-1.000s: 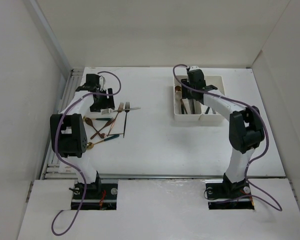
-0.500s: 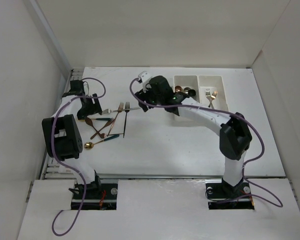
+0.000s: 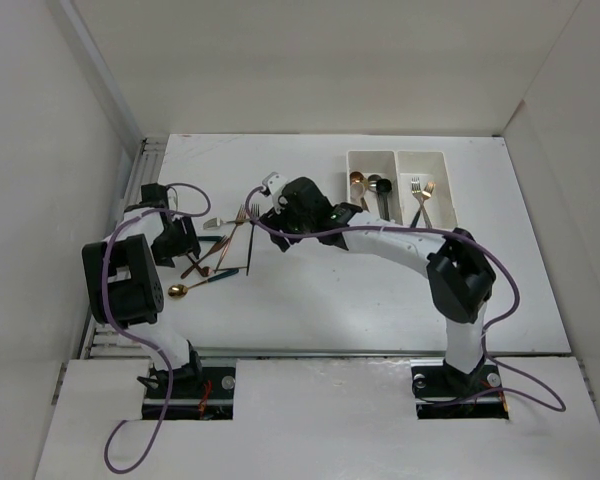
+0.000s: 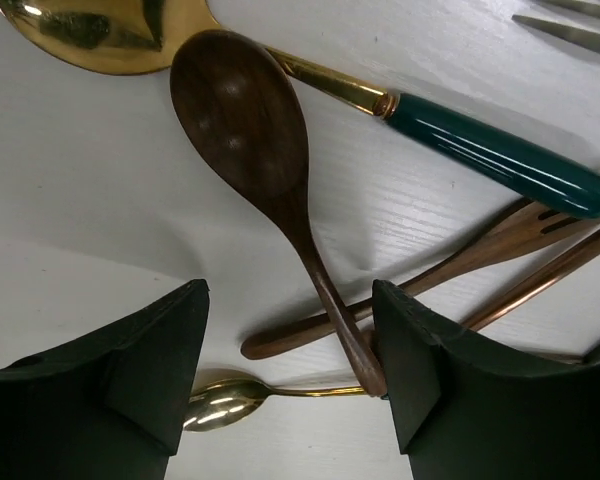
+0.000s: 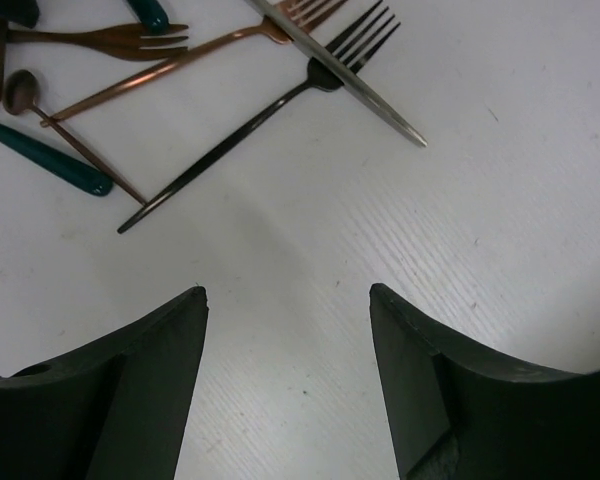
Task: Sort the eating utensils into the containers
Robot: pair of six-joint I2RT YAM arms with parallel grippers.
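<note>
The left gripper is held open astride the handle of a wooden spoon among loose utensils at the left; the right gripper is spread empty beside a black fork; spoons and forks are seen in the white far-right tray

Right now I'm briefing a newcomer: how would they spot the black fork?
A loose pile of utensils lies on the table's left half. Along its right edge lies the black fork, alone in being black throughout; its neighbours are copper, silver or green-handled.
</note>
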